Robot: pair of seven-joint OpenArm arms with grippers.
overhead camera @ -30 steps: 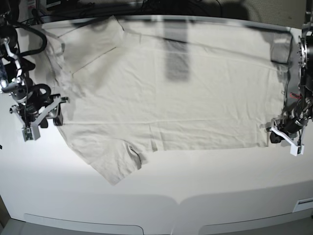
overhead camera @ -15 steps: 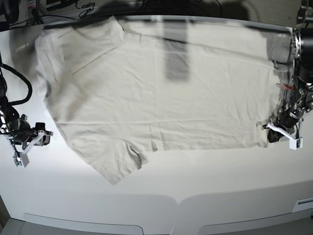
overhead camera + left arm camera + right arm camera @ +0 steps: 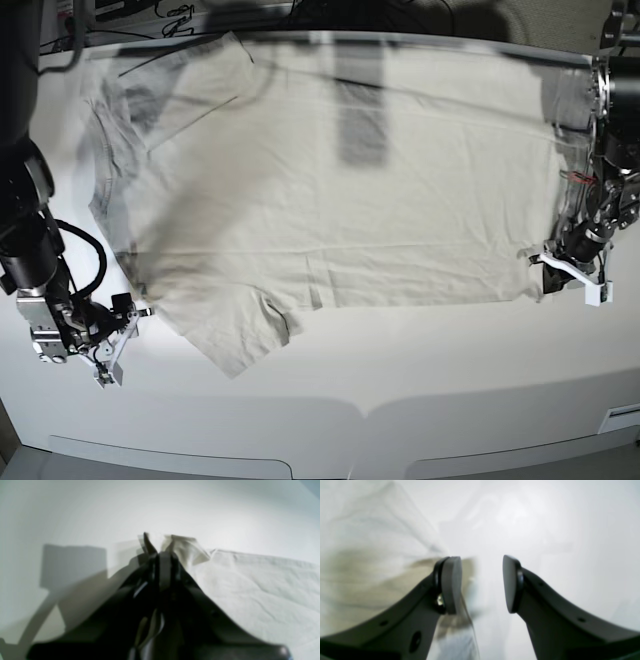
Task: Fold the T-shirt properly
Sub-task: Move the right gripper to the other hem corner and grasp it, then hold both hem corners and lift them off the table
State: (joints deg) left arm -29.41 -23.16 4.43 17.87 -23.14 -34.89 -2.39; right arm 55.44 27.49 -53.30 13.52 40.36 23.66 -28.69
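Observation:
The pale beige T-shirt [image 3: 350, 200] lies spread flat on the white table [image 3: 420, 370], collar end toward the left, one sleeve pointing to the front [image 3: 235, 340]. My left gripper [image 3: 553, 270] is at the shirt's front right hem corner. In the left wrist view the gripper [image 3: 160, 552] has its jaws pressed together, with a fold of the T-shirt [image 3: 262, 585] pinched at the tip. My right gripper [image 3: 118, 345] is part open in the air at the shirt's edge, left of the front sleeve. In the right wrist view the gripper [image 3: 481, 582] is empty, with T-shirt cloth [image 3: 365, 555] to its left.
Dark cables and equipment [image 3: 300, 12] line the table's far edge. A dark rectangular shadow [image 3: 362, 120] falls on the shirt's upper middle. The right arm's thick column [image 3: 25, 210] stands at the left edge. Bare table runs along the front.
The right arm has swung from the shirt's left edge down toward the front, ending beside the front sleeve. The left gripper has stayed at the hem corner, shifting slightly inward.

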